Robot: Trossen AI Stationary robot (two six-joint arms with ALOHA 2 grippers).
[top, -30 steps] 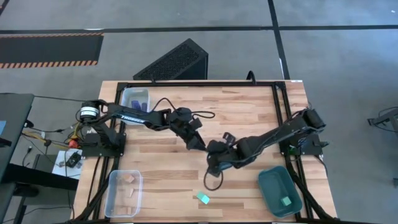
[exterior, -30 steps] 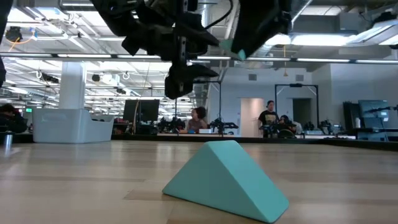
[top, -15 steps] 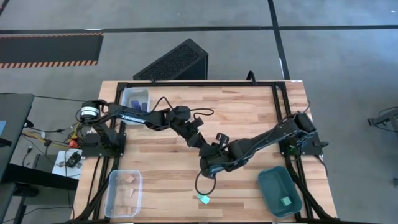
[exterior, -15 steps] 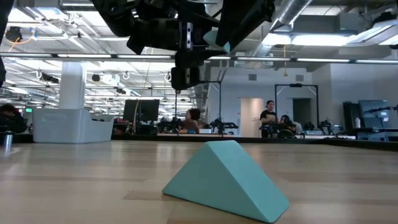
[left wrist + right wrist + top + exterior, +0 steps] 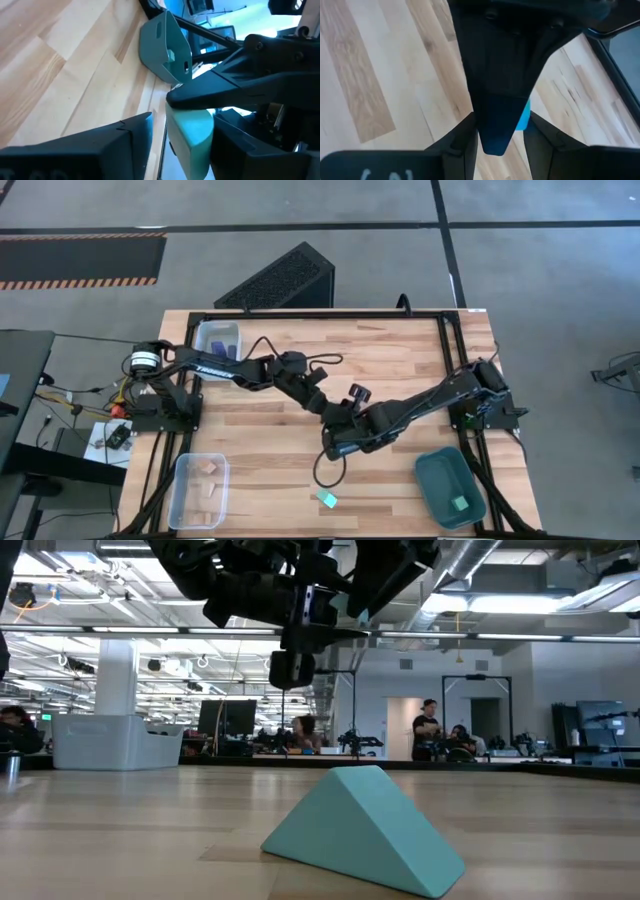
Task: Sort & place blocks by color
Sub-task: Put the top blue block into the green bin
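Observation:
A small teal block [image 5: 189, 131] is up in the air over the table's middle, between my two grippers; it shows as a teal speck [image 5: 352, 602] in the low view. My left gripper [image 5: 335, 418] reaches in from the table's left, and my right gripper [image 5: 336, 442] from the right, slanting down. The right is shut and the left is still closing on this block, which the arms hide in the high view. A teal wedge [image 5: 326, 499] lies flat on its long face near the front edge, clear of both grippers. My left gripper has the teal block's lower part [image 5: 192, 150] between its two fingers [image 5: 131, 137], coming nearly level from the table's left. The block is lifted clear of the table. My right gripper pinches the same block at its other end [image 5: 190, 114]; one finger [image 5: 225, 86] lies across that end. In its own wrist view only the block's edge [image 5: 523, 118] shows, beside the left gripper's dark fingers. It comes slanting down from the table's right.
A clear bin [image 5: 218, 337] with blue-purple blocks stands at the far left. A clear bin [image 5: 200, 490] with tan pieces is at the near left. A dark teal tray [image 5: 450, 488] holding a teal block is at the near right. A cable loop [image 5: 324, 470] hangs under the right arm.
My right gripper has carried the teal block a little toward the table's left and up, turning as it went, until it met the left gripper. My left gripper has kept its place, and its wrist has rolled. The wedge on the table has not moved.

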